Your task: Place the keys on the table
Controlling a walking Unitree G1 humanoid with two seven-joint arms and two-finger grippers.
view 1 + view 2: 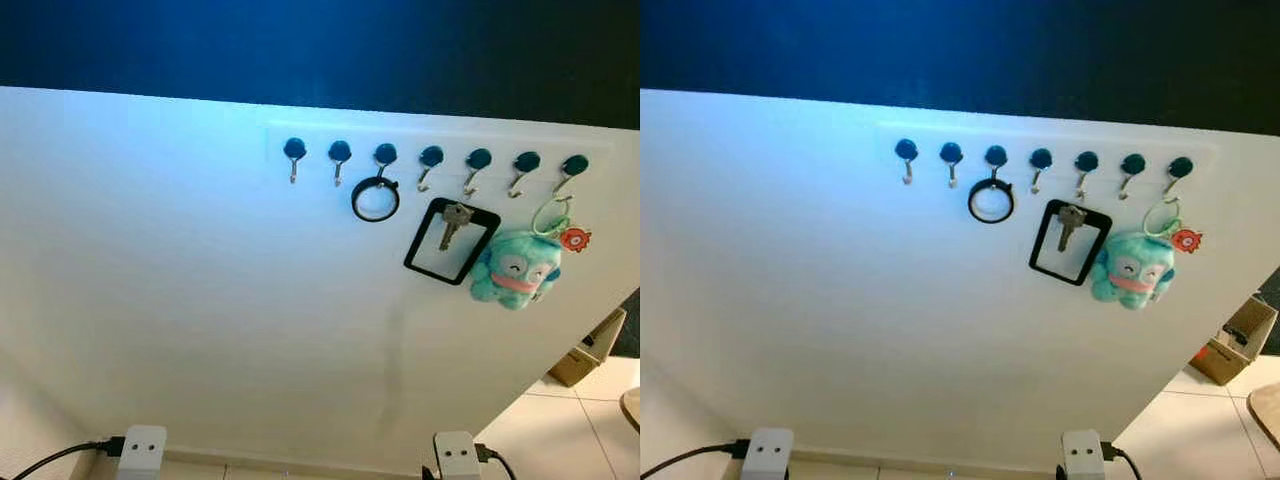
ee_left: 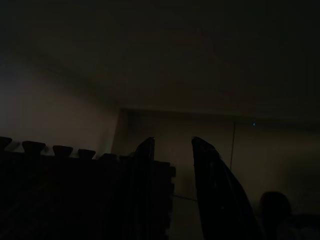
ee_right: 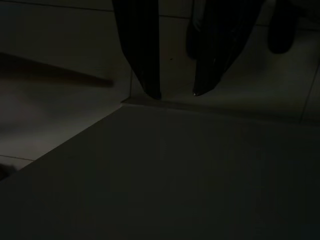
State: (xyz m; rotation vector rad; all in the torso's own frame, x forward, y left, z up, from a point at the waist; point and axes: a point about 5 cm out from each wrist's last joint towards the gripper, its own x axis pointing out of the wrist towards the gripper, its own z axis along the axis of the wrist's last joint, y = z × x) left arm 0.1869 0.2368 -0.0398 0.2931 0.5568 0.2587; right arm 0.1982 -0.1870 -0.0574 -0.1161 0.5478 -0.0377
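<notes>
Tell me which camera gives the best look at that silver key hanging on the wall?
The left eye view shows the key best: bright and sharp, hanging from a hook inside a black rectangular frame, beside a teal plush toy. The right eye view shows the same scene just as well. Both wrist views are very dark, showing black pincer fingers, no key.

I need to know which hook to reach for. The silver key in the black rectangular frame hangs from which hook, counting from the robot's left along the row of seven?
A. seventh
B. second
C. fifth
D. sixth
C: the silver key and its black rectangular frame hang below the fifth hook; the black ring is on the third, the plush keychain on the seventh.
</notes>
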